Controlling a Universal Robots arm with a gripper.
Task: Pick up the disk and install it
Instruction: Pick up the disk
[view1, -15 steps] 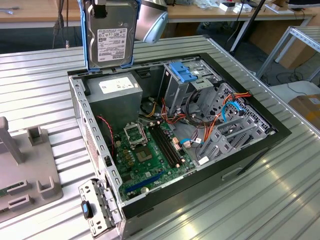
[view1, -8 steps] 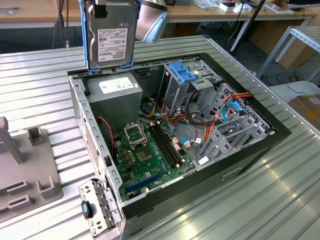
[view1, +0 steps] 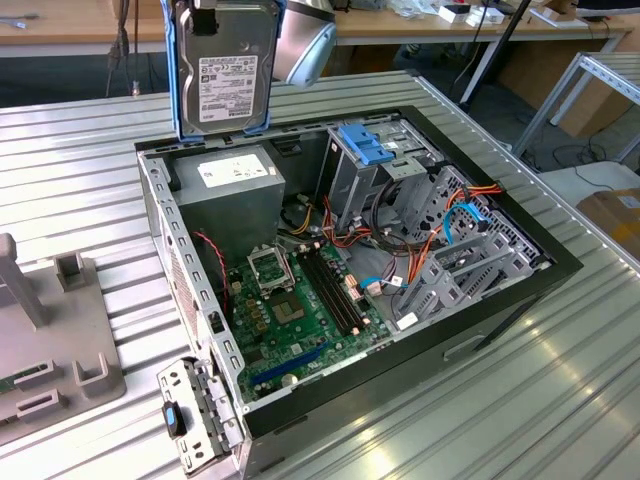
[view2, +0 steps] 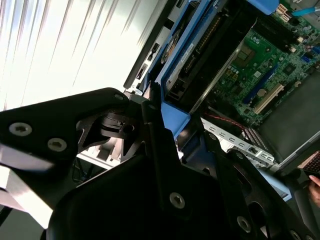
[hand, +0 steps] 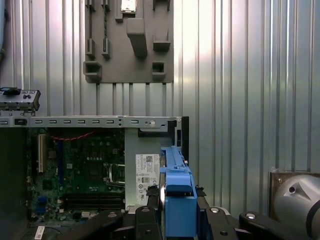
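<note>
Jaws pinch the disk (view1: 225, 70) upright above the case's (view1: 155, 215) far corner, exterior view's left: pickup done, install pending, likely needing alignment with the cage (view1: 350, 185).

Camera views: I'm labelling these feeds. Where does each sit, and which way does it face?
Exterior view: off the arm, high, looking down slantwise at the open computer case; the arm's silver wrist joint shows beside the raised disk.
First wrist view: on the wrist, looking straight down past the gripper, shut on the disk's blue carrier, at the grey fixture plate.
Second wrist view: on the wrist, looking slantwise along the gripper's black linkage at the motherboard.
Shared: both wrist views show the disk and motherboard.
</note>
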